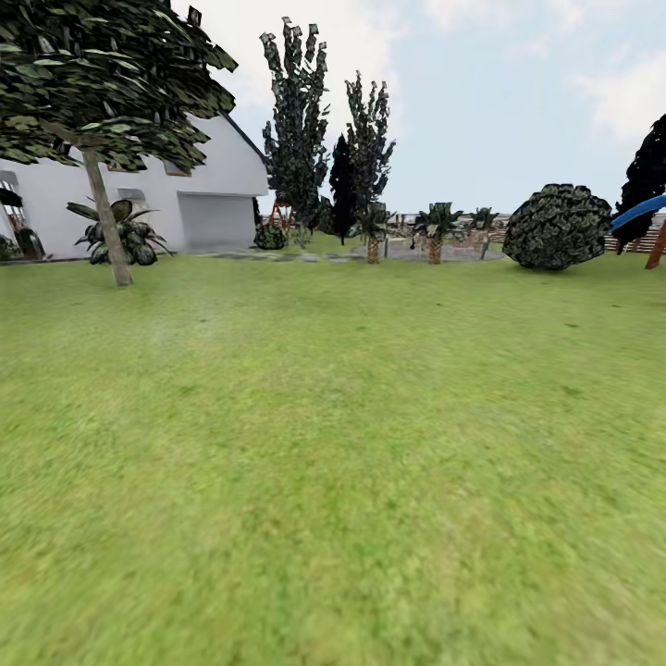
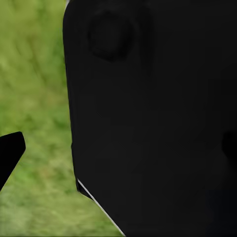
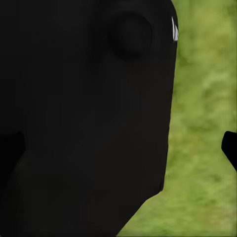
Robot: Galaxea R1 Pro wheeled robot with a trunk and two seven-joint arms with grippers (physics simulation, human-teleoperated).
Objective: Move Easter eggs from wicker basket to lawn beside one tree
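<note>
The lawn (image 1: 333,444) stretches wide and green ahead of me in the head view. A tree (image 1: 106,222) with a leaning pale trunk and speckled foliage stands at the far left. Two taller speckled trees (image 1: 298,120) rise further back in the garden. The Easter eggs and the wicker basket are out of view. In the left wrist view my left gripper (image 2: 118,153) is open beside a black part of the robot, one fingertip (image 2: 11,150) over grass. My right gripper (image 3: 118,148) is open too, one fingertip (image 3: 230,147) over grass.
A white house (image 1: 199,190) with a garage door stands at the back left, with a leafy plant (image 1: 125,231) near the leaning tree. A round dark bush (image 1: 558,227), a black tree (image 1: 647,176), a blue slide (image 1: 638,211) and a slat fence (image 1: 638,242) are at the right.
</note>
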